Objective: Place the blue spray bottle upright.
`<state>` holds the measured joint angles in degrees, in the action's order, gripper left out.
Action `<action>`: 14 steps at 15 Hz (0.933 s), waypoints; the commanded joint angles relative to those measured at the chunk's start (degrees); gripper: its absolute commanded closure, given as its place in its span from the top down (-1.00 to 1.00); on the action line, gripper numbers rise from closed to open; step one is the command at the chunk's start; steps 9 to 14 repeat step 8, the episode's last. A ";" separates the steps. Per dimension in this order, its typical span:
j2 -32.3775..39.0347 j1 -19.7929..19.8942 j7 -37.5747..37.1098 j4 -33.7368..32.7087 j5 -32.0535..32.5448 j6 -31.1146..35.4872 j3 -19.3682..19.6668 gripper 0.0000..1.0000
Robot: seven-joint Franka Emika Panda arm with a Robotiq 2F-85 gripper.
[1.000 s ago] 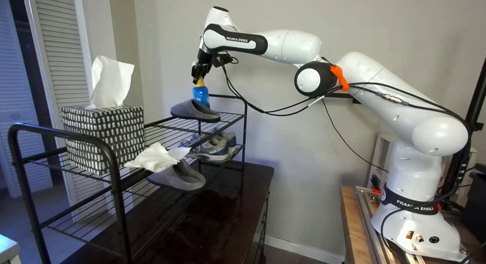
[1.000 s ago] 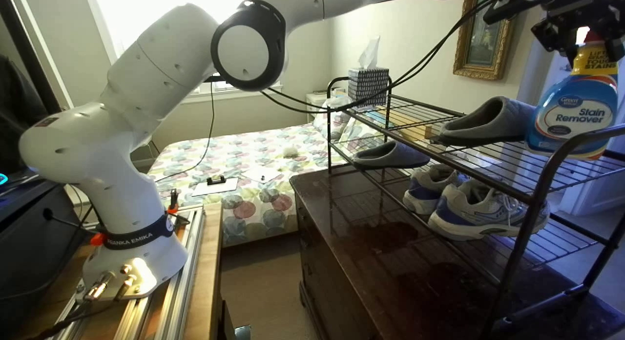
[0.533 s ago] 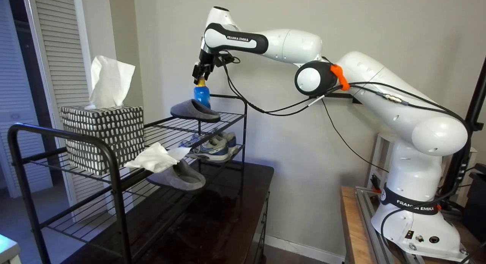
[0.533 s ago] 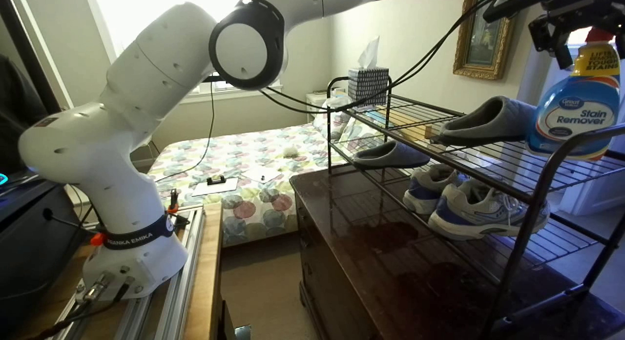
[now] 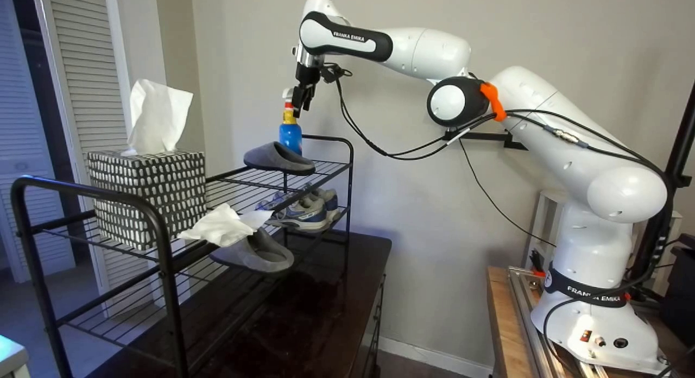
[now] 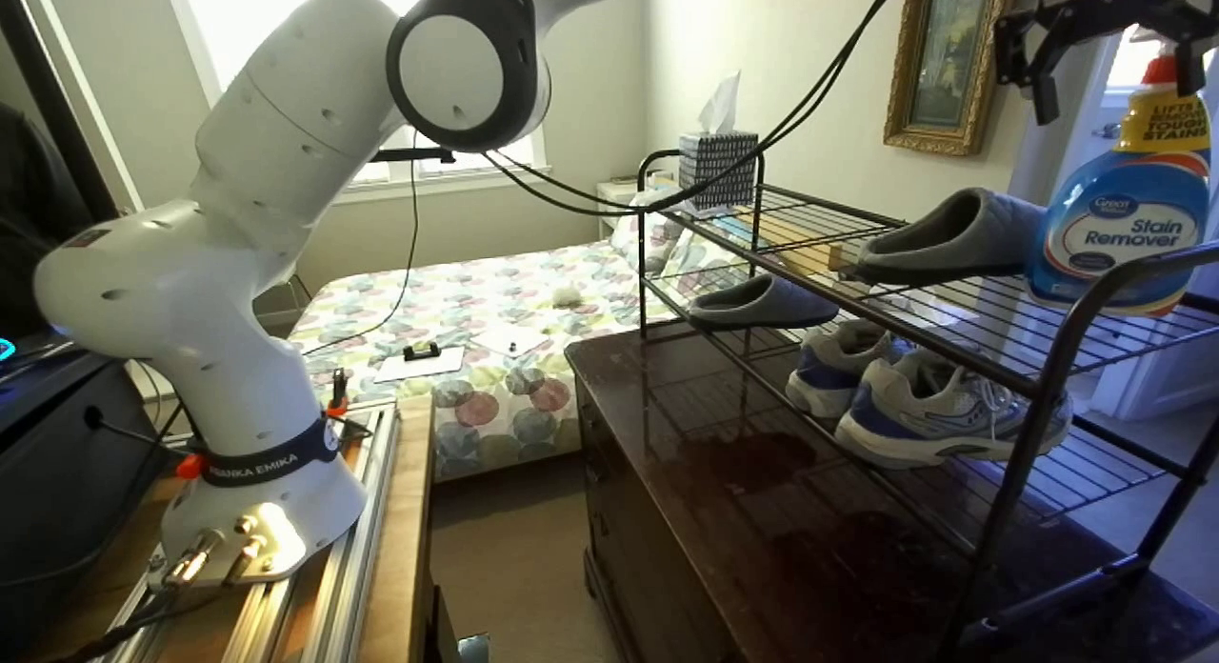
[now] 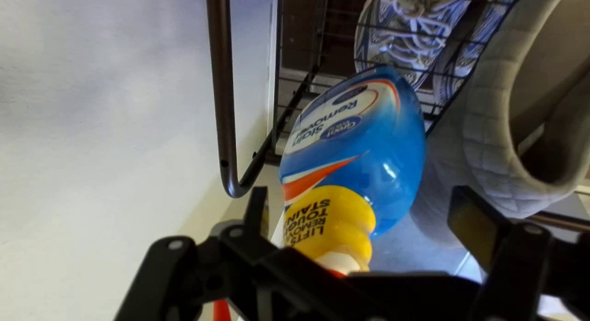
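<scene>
The blue spray bottle (image 5: 291,138) stands upright on the rack's top shelf, near its far end. It has a yellow neck and a red and white spray head. In an exterior view its stain remover label (image 6: 1124,227) faces the camera. My gripper (image 5: 301,111) is beside the bottle's head and neck, with its fingers spread. In the wrist view the fingers (image 7: 359,208) stand wide apart and the bottle (image 7: 355,150) is nearer the left finger, with a gap on the right. My gripper hides part of the spray head in the wrist view.
A grey slipper (image 5: 279,158) lies right beside the bottle on the top shelf. The rack's raised end rail (image 7: 221,81) is close to the bottle. The patterned tissue box (image 5: 146,199) stands at the opposite end. Sneakers (image 6: 933,411) and another slipper (image 6: 762,303) are on the lower shelf.
My gripper has opened from around the bottle's neck and moved up and toward the robot's base. The spray head now shows in an exterior view. The bottle stays standing.
</scene>
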<state>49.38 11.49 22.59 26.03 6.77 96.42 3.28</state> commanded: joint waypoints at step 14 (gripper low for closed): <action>-2.67 -0.19 11.86 0.15 3.04 -6.22 1.72 1.00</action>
